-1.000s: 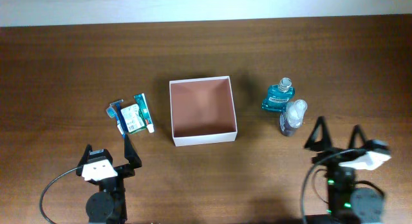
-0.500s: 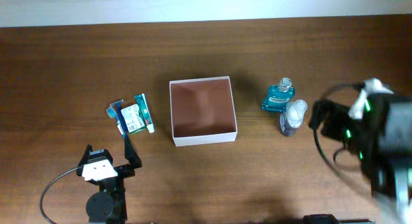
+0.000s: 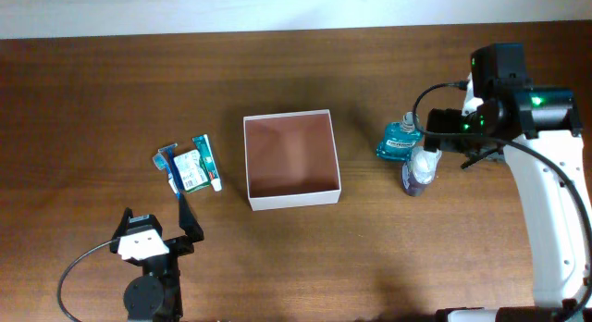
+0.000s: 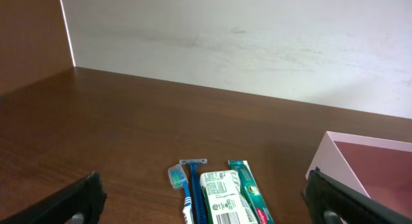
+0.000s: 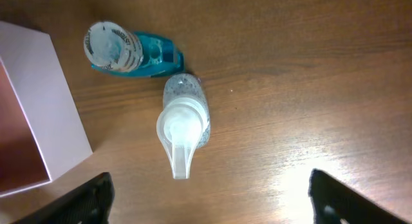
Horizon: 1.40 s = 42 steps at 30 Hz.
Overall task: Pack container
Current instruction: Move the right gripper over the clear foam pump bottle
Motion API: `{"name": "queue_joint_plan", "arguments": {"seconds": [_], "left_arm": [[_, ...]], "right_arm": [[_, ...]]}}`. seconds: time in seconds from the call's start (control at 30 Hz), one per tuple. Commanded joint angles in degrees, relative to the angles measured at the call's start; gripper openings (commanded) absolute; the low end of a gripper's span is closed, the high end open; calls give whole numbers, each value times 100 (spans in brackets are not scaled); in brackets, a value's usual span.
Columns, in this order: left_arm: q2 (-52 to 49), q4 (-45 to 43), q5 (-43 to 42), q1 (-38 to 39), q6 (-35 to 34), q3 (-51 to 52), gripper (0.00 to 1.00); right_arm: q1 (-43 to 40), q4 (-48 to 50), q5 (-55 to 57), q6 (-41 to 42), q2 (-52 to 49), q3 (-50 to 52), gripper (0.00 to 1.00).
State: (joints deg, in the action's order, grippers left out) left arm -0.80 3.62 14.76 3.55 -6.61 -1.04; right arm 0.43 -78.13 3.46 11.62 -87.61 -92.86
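Here, the container (image 3: 291, 155) shows thin white walls and a reddish-brown floor. Dark wooden table (image 3: 111, 91), pale wall (image 4: 257, 44) behind; left gripper (image 3: 155, 218) and right gripper (image 5: 209, 185) both spread wide.

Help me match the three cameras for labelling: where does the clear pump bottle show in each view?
Overhead: clear pump bottle right of the container, just below the teal bottle.
Left wrist: not in it.
Right wrist: clear pump bottle near the middle, nozzle pointing down the picture, teal bottle above it.
Shared landmark: the container's white wall, central overhead, at the right edge in left wrist, at the left edge in right wrist.
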Motion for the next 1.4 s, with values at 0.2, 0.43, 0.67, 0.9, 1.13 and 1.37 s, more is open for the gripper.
{"name": "queue_joint_plan", "arguments": {"seconds": [0.2,0.43,0.67,0.9,1.13,1.37], "left_arm": [[46,-17,-46,-35,90,48,99],[46,-17,-46,-35,90,48,99],[46,-17,-46,-35,90,48,99],[46,-17,-46,-35,90,48,99],[46,-17,-46,-35,90,48,100],[46,-17,-46,-35,90,48,99]], "right_arm": [[107,-9,-286,-925,-96,9,84],[413,153,-302,-946,-101,44,72],[409,337,-304,-920,-240,46,70],[407,343,-271,-570,-691,46,55],[404,341,68,-133,-1080,46,51],[400,315,413,225,-1178,46,53]]}}
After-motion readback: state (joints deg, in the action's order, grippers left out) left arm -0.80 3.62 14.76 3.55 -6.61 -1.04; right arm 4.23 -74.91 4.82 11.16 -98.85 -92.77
